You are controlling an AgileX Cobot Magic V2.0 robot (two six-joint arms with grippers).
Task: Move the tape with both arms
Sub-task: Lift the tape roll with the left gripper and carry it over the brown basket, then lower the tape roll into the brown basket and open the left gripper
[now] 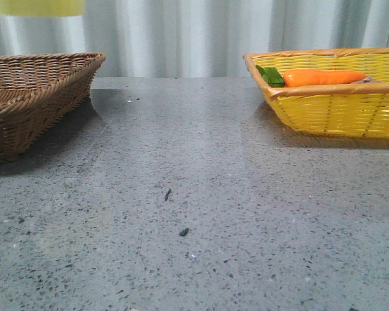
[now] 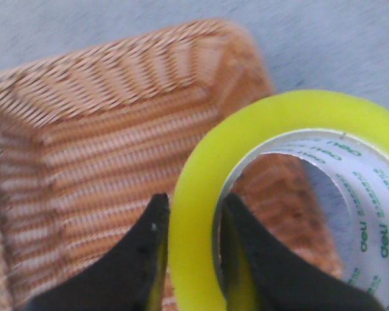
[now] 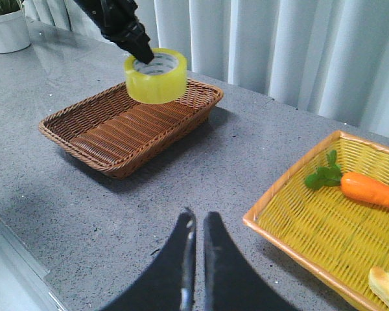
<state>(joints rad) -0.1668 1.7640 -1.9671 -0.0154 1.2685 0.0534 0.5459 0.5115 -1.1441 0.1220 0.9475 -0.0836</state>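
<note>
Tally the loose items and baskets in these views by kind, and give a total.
Baskets: 2, brown basket and yellow basket
Tape rolls: 1, tape
Carrots: 1, carrot
Pale and brownish items in the yellow basket, cut off by the frame: 2
Total: 6

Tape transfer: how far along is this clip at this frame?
Late stage, it seems. The left gripper is shut on the tape, one finger through its core, holding it in the air above the brown basket. The right gripper is nearly closed, holds nothing, and sits between the two baskets; the yellow basket holds a carrot. Left: lower and release the tape into the brown basket.
</note>
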